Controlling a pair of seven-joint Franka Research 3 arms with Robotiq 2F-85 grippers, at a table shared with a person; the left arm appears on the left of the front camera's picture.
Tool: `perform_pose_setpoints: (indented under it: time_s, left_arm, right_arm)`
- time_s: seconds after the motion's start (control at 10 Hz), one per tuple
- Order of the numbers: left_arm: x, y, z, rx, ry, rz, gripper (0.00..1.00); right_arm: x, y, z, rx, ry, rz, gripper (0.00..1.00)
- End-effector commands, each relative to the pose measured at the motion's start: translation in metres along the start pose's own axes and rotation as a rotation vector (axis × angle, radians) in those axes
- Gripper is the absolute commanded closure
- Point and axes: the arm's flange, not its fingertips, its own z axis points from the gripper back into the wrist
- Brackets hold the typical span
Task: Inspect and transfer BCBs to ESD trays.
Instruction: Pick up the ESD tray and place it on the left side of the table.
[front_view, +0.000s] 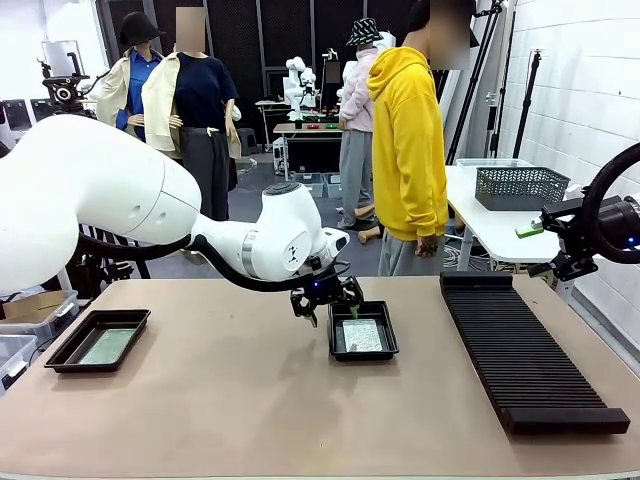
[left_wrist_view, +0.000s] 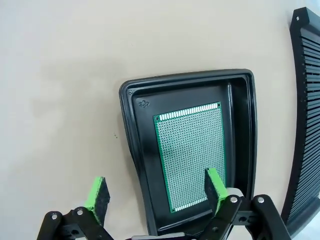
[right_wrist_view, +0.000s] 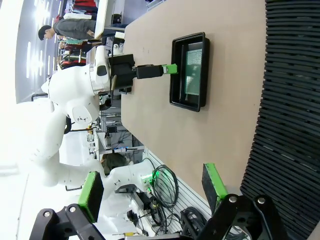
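A: Front view first: the left gripper (front_view: 327, 297) hangs over the near-left edge of the middle ESD tray (front_view: 362, 331), jaws spread, nothing between them. A BCB (front_view: 362, 335) lies flat on that tray's floor.

B: And off to the left of that tray, well apart?

A: A second ESD tray (front_view: 98, 339), with another board (front_view: 106, 346) lying in it. To the right of the middle tray runs the long black ribbed rack (front_view: 529, 350). The right gripper (front_view: 549, 247) sits beyond the rack's far right side, raised off the table, a green pad showing; how wide it stands is hard to tell from here. A person in a yellow hoodie (front_view: 408, 145) stands behind the middle tray, across the table.

B: Left wrist view?

A: Clearer. Green fingertips (left_wrist_view: 97, 196) wide apart, one over bare table beside the tray (left_wrist_view: 137, 165), one over the board (left_wrist_view: 190, 152), apart from it. Holes cover the board.

B: Right wrist?

A: Its own gripper (right_wrist_view: 152, 187) wide open, empty, the rack (right_wrist_view: 292, 110) beneath. Farther off, the left gripper (right_wrist_view: 170, 69) points at the tray (right_wrist_view: 189, 70).
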Motion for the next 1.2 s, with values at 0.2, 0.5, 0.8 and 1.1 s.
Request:
perform_pose_setpoints:
  time_s: [0.2,0.5,0.8,1.1]
  left_arm:
    - [-0.0006,-0.0011,-0.0013,0.007,-0.008,0.039,0.08]
    - [0.001,-0.0014,-0.0054,0.0,0.002,0.049,0.25]
    - [0.0031,-0.0008,-0.0065,-0.002,0.003,0.043,0.47]
    - [0.0042,0.0,-0.0056,-0.013,0.012,0.036,0.91]
  right_arm:
    - [-0.0033,0.0013,-0.0018,-0.013,-0.008,-0.005,0.0]
    - [-0.0033,0.0013,-0.0018,-0.013,-0.008,-0.005,0.0]
    - [-0.0033,0.0013,-0.0018,-0.013,-0.008,-0.005,0.0]
    - [-0.0033,0.0013,-0.0018,-0.013,-0.008,-0.005,0.0]
